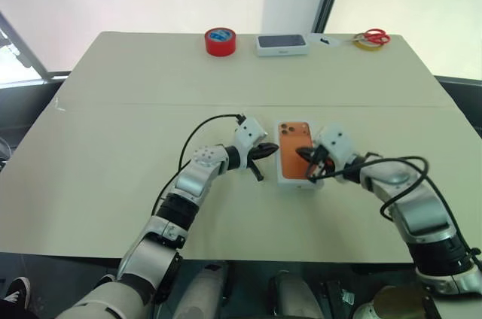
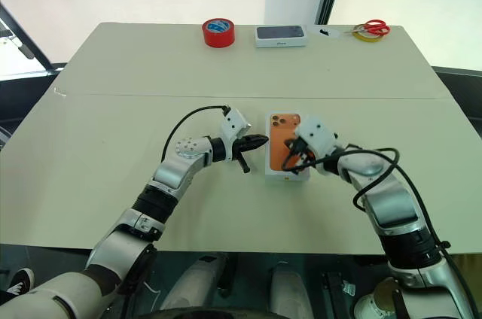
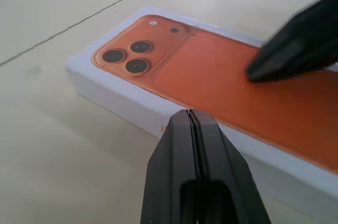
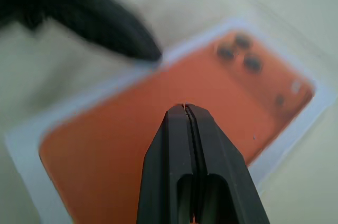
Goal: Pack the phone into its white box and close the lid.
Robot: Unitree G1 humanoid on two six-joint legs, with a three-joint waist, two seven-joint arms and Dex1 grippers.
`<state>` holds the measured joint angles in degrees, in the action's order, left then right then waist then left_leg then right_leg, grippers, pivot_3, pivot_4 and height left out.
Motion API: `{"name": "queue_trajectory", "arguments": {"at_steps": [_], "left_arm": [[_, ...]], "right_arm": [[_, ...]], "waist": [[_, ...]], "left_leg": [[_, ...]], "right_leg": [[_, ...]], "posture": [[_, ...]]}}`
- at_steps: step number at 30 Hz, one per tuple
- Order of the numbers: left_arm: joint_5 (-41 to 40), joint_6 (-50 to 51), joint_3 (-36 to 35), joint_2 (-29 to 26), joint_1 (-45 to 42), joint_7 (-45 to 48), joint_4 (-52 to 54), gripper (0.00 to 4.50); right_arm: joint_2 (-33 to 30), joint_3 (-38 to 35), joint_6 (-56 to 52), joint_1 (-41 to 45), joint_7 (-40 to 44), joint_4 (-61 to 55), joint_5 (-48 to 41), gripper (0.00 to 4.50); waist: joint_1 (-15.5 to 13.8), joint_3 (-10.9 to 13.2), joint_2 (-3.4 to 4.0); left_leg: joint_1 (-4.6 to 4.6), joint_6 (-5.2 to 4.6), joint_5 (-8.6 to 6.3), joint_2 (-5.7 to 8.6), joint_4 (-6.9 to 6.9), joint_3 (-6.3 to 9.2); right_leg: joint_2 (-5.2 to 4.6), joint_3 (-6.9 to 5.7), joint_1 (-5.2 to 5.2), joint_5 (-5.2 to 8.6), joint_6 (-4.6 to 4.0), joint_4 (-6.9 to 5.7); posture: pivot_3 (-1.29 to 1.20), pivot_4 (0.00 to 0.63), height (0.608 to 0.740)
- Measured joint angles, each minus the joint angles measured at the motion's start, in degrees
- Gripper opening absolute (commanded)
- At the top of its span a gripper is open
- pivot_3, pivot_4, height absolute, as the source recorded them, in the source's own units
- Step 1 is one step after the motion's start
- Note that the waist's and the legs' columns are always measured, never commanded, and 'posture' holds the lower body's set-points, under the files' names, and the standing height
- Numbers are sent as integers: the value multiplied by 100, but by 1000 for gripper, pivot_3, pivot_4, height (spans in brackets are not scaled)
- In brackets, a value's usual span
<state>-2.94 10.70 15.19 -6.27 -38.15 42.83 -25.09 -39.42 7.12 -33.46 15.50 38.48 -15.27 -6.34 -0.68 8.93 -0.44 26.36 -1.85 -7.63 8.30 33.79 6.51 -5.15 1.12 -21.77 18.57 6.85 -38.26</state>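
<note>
1. The white box (image 1: 298, 155) stands near the middle of the pale table (image 1: 113, 146), between the two grippers.
2. Its top face shows an orange phone (image 3: 222, 84) with three camera lenses at one corner, and a white border runs around it. I cannot tell for sure whether this is the real phone lying in the tray or a picture on a lid.
3. The left gripper (image 1: 265, 151) has its two black fingers pressed together and holds nothing. Its tip is just beside the left side wall of the box.
4. The right gripper (image 1: 309, 158) also has its fingers pressed together and is empty. It is over the orange face, on the right half.
5. At the far edge of the table are a red roll of tape (image 1: 220, 41), a dark-topped white box (image 1: 282, 44) and scissors with red handles (image 1: 374, 36), well apart from the grippers.
</note>
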Motion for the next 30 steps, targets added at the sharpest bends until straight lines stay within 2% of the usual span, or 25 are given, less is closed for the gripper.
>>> {"name": "queue_trajectory", "arguments": {"at_steps": [2,5,9,11,12,16,21,27,30], "left_arm": [[7,29,9,-51,27,110,-21,0],[-152,262,-61,-39,136,293,-24,811],[-484,434,-342,-78,144,417,119,2935],[-654,497,-457,-185,141,552,324,3886],[-731,520,-516,-288,137,628,398,4476],[-1044,628,-832,-827,160,980,624,4476],[-1601,893,-1532,-1925,572,1464,1355,4476],[-1890,1058,-2040,-2746,1125,1616,1714,4476],[-1904,1057,-2319,-3191,1429,1679,1740,4476]], "right_arm": [[-14,-26,-32,-57,17,-61,-9,11],[154,-337,-571,20,133,-45,-468,782],[254,-503,-852,175,272,102,-827,2888],[309,-652,-841,215,364,159,-1038,3806],[301,-736,-796,230,446,159,-1132,4471],[87,-1087,-426,211,926,151,-1456,4471],[-289,-1611,-36,29,1654,168,-1936,4471],[-553,-1719,920,11,1894,681,-1694,4471],[-732,-1835,1070,-141,2052,959,-1690,4471]], "waist": [[1,-8,-5],[9,-8,-5],[10,-7,-5],[14,-7,-5],[15,-7,-5],[24,-6,-3],[76,-4,-2],[92,-3,0],[113,-3,1]], "left_leg": [[-17,4,-8,-1,-1,4],[-19,2,-12,-1,0,7],[-15,-1,-10,-1,0,8],[-12,-3,-9,-1,0,7],[-12,-5,-8,-1,0,7],[-11,-5,-7,-1,-2,7],[-12,-2,-9,-2,-6,8],[-12,3,-14,-1,-9,7],[-12,3,-14,-2,-18,6]], "right_leg": [[1,-5,22,0,0,6],[1,-7,27,1,0,8],[1,-9,21,1,0,8],[0,-8,20,1,0,8],[0,-8,20,1,0,8],[1,-8,15,1,0,8],[1,-6,16,1,0,10],[-1,-5,15,2,-1,11],[-1,-3,12,2,-2,12]], "posture": [[0,150,736],[0,150,736],[0,150,736],[0,150,736],[0,150,736],[0,150,736],[0,150,736],[0,150,736],[0,150,736]]}}
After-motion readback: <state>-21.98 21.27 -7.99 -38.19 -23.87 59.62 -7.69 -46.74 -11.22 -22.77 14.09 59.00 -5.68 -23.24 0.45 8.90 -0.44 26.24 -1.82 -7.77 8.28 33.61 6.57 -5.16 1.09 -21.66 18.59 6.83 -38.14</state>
